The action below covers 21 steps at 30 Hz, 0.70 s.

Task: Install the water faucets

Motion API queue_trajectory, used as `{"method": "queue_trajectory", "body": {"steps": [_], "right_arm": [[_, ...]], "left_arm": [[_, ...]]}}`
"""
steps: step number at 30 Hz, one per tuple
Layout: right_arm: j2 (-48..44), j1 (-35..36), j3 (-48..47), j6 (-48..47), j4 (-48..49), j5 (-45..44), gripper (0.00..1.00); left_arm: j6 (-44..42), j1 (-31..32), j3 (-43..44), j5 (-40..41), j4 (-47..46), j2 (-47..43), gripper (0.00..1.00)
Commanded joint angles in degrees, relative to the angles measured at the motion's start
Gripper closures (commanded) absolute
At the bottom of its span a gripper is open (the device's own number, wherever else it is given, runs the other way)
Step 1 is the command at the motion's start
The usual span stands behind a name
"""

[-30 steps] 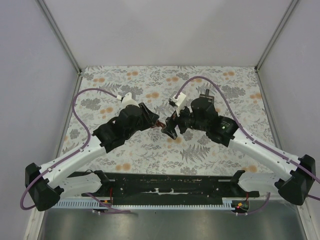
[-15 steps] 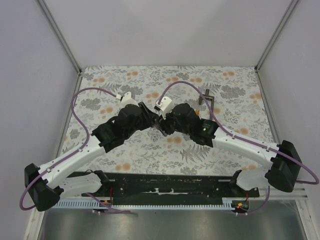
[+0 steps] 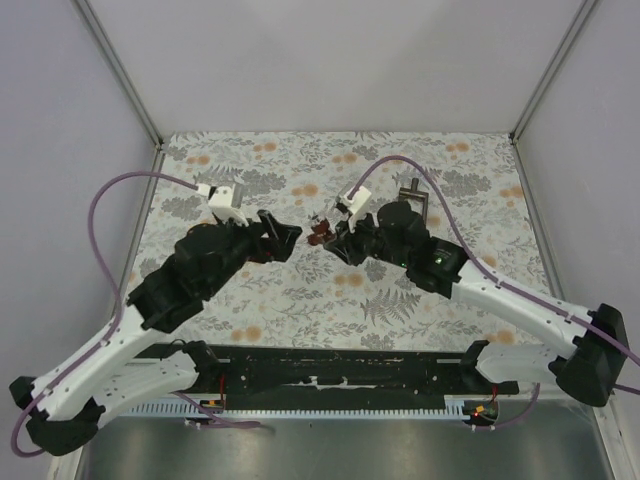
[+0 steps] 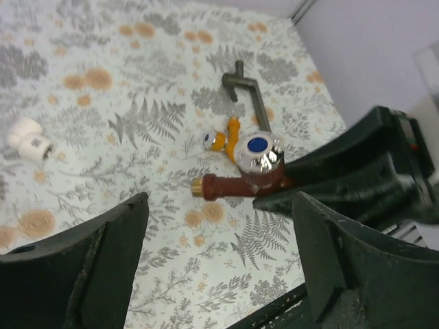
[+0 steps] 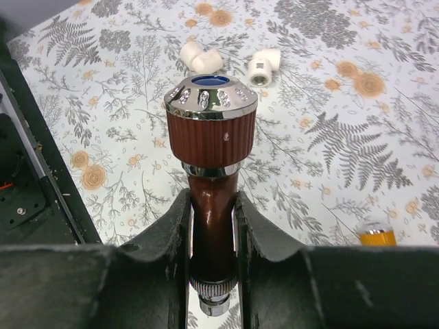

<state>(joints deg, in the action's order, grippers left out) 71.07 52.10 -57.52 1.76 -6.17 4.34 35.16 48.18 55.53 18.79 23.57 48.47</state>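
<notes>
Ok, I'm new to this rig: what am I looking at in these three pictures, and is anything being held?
Two robot arms are bolted at the near edge of a flowered table. The wide picture looks down from above and behind them: left arm, right arm. The other two come from a camera on each wrist. The right fingers are closed on the reddish-brown faucet; the left fingers stand open, empty. On the table lie an orange faucet, a grey T-shaped tool and white elbow fittings.

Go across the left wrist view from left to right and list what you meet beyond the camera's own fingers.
In order: white elbow fitting → reddish-brown faucet → right gripper holding it. Left out because they overlap the faucet's span: orange faucet, T-shaped tool.
</notes>
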Motion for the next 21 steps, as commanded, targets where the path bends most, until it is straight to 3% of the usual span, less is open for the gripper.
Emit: {"method": "queue_trajectory", "body": {"steps": [1, 8, 14, 21], "right_arm": [[-7.16, -3.84, 0.04, 1.41, -1.64, 9.62, 1.0], [-15.25, -5.16, -0.14, 0.18, -3.4, 23.86, 1.0], [-17.37, -5.16, -1.28, -2.89, -4.98, 30.02, 1.0], [-16.75, -5.25, -2.77, -4.83, -6.13, 33.28, 1.0]], "left_arm": [[-24.48, -0.11, 2.13, -9.0, -2.74, -9.69, 0.08], [-41.47, -0.11, 1.52, -37.04, 2.88, -13.49, 0.04], [-50.35, -0.11, -0.95, -42.6, 2.8, -10.94, 0.03], [-51.94, -0.11, -0.33, -51.65, -1.86, -4.45, 0.04]]}}
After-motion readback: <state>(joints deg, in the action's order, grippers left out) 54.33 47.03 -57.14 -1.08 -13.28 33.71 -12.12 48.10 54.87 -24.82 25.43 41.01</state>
